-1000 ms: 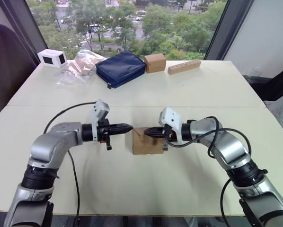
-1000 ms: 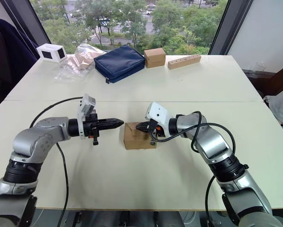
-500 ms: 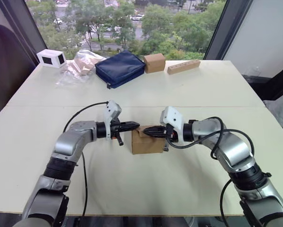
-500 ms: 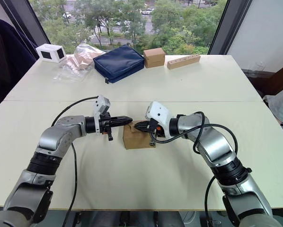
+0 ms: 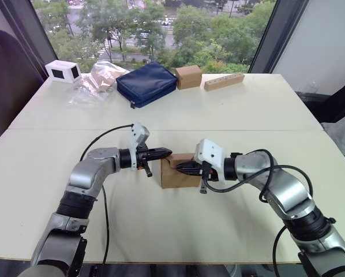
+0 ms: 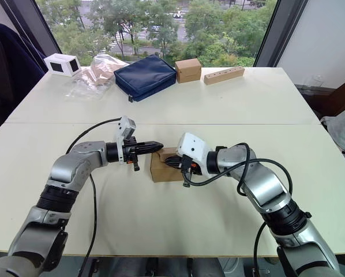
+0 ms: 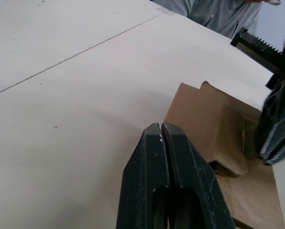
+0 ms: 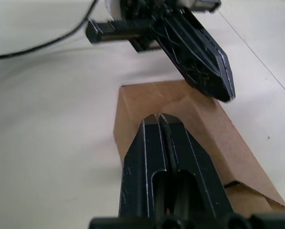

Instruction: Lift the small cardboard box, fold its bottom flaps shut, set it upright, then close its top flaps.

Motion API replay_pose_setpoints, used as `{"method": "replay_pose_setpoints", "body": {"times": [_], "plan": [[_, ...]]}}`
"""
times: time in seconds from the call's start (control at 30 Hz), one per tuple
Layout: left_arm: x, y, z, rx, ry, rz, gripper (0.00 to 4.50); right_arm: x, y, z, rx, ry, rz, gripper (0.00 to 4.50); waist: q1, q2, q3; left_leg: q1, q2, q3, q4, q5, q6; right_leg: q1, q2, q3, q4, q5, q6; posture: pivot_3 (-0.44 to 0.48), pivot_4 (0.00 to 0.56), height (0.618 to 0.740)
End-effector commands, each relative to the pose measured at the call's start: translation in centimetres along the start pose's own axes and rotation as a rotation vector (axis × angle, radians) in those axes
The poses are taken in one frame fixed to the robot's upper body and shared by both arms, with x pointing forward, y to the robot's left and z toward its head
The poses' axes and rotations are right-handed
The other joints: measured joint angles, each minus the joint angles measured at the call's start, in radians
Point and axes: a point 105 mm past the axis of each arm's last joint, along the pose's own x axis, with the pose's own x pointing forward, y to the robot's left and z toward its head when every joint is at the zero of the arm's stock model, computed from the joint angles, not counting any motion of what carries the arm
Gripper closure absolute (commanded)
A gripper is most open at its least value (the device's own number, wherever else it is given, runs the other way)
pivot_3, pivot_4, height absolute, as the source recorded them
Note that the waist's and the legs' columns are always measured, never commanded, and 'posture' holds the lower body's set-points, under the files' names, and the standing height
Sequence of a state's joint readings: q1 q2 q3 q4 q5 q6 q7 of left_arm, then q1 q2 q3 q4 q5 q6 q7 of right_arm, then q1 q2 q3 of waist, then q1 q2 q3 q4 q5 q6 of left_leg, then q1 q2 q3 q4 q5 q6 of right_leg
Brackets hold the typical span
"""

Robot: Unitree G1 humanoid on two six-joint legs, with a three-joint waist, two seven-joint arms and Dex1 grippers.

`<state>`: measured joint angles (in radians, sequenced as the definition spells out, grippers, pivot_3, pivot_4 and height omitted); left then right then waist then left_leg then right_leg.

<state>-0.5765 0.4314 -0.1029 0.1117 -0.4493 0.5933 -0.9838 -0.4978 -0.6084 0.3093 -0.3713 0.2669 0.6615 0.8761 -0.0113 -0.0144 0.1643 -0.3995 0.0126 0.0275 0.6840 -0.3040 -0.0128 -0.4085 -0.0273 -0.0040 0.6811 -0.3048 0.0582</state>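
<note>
Both my grippers meet over the box (image 5: 179, 172), which stands on the table (image 5: 230, 109) in the centre of the frame; my left gripper (image 5: 168, 153) has its fingers pressed together and holds nothing, its tip at the box's upper left edge; my right gripper (image 5: 179, 167) is also closed on nothing, lying across the top flaps (image 7: 214, 129) from the right; the flaps are folded down with one edge slightly raised; along the upper edge of the frame lie a blue pouch (image 5: 146, 82), a tan box (image 5: 188, 75) and a wooden block (image 5: 224, 81).
</note>
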Motion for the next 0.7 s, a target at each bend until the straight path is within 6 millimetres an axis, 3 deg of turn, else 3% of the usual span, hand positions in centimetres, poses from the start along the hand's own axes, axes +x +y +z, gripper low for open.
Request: {"method": "replay_pose_setpoints", "body": {"times": [0.03, 0.43, 0.7], "plan": [[0.0, -0.5, 0.7, 0.012, -0.015, -0.017, 4.47, 0.1, -0.5, 0.1, -0.074, 0.021, -0.017, 4.5, 0.0, 0.0, 0.0, 0.0, 0.0, 0.0, 0.0, 0.0, 0.0, 0.0, 0.0, 0.0, 0.0, 0.0, 0.0, 0.0, 0.15, 0.74], [0.0, -1.3, 0.4, 0.024, 0.005, -0.037, 4.47, 0.2, -1.2, -0.1, -0.111, 0.037, -0.046, 4.5, 0.0, 0.0, 0.0, 0.0, 0.0, 0.0, 0.0, 0.0, 0.0, 0.0, 0.0, 0.0, 0.0, 0.0, 0.0, 0.0, 0.15, 0.74], [0.4, -1.2, -0.2, 0.174, 0.093, -0.021, 4.47, -0.9, 0.7, 1.1, -0.055, -0.012, 0.065, 4.5, 0.0, 0.0, 0.0, 0.0, 0.0, 0.0, 0.0, 0.0, 0.0, 0.0, 0.0, 0.0, 0.0, 0.0, 0.0, 0.0, 0.15, 0.74]]}}
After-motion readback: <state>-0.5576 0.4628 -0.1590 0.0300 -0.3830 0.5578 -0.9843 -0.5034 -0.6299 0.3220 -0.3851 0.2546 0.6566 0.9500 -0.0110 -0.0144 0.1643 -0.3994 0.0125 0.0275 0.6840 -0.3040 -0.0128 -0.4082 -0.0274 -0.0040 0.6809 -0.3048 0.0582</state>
